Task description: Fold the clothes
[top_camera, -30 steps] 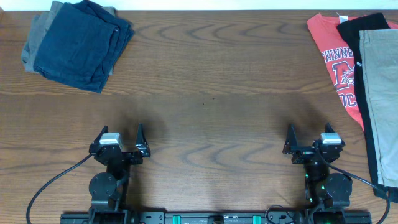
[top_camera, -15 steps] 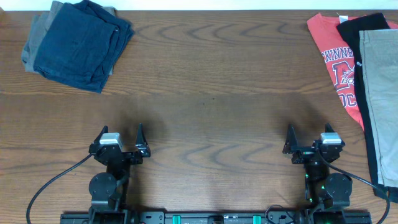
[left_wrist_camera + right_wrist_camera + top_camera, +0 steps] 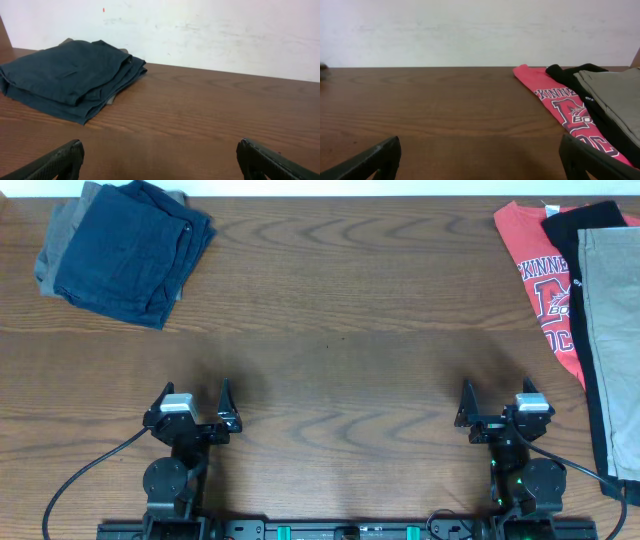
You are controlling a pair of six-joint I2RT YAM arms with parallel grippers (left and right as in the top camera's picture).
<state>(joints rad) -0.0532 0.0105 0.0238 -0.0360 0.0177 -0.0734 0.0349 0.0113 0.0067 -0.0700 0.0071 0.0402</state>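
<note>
The dark navy shorts [image 3: 128,252] lie folded at the table's far left corner, on top of a grey-brown garment [image 3: 62,242]. They also show in the left wrist view [image 3: 67,77], far ahead and to the left. My left gripper [image 3: 192,404] is open and empty near the front edge; its fingertips frame bare wood in the left wrist view [image 3: 160,159]. My right gripper [image 3: 495,406] is open and empty near the front right, over bare wood in the right wrist view [image 3: 480,156].
At the far right lies a pile: a red printed T-shirt [image 3: 535,270], a black garment [image 3: 590,220] and khaki trousers [image 3: 612,310] reaching the front edge. The pile shows in the right wrist view [image 3: 570,107]. A white wall [image 3: 210,30] stands behind the table.
</note>
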